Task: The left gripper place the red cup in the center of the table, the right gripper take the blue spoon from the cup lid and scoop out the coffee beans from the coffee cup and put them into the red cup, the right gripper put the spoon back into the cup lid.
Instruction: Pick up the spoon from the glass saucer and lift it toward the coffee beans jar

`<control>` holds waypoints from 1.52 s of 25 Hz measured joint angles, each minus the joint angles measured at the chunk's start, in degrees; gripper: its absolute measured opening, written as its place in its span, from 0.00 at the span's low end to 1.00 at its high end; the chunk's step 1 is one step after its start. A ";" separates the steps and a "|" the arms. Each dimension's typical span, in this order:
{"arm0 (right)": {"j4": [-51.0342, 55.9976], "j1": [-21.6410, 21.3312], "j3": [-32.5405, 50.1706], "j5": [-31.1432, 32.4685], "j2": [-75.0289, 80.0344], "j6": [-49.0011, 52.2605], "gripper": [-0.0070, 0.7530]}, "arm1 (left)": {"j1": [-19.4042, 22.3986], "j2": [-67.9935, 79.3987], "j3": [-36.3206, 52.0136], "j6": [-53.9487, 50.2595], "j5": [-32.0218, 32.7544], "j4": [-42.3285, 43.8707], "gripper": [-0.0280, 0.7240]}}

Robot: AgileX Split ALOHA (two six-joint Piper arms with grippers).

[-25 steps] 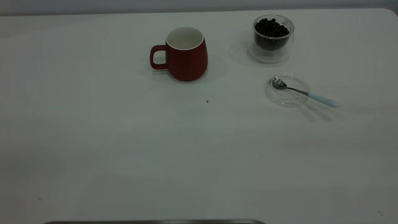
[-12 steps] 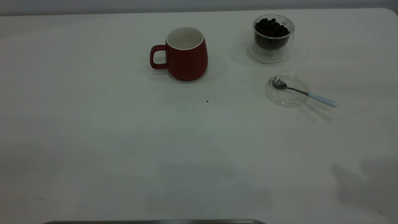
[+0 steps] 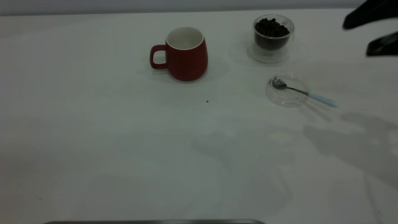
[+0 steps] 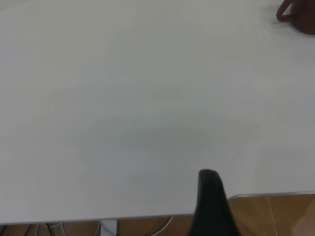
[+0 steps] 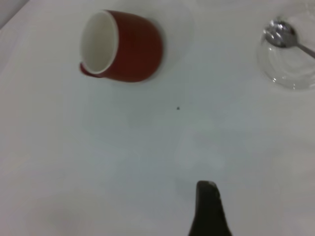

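Red cup (image 3: pixel 186 54): upright on the table (image 3: pixel 108 140), handle at 9 o'clock.
Blue spoon (image 3: pixel 303 92): bowl in the cup lid (image 3: pixel 287 90).
Coffee cup (image 3: pixel 273 37): holds the coffee beans (image 3: pixel 271 28).
Right gripper (image 3: pixel 370 29): at 2 o'clock, fingers parted, holding nothing.
Left gripper (image 4: pixel 212 204): opening can't be judged, holding nothing.

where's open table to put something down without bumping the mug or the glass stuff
Bare: the whole near half of the table and the stretch left of the mug. Crowded: the far right, where the glass cup, lid and spoon cluster below the right claw.
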 joint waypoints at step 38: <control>14.36 -12.23 -18.27 20.78 50.31 -21.76 0.75 | 0.00 0.00 0.00 0.38 -0.04 0.00 0.82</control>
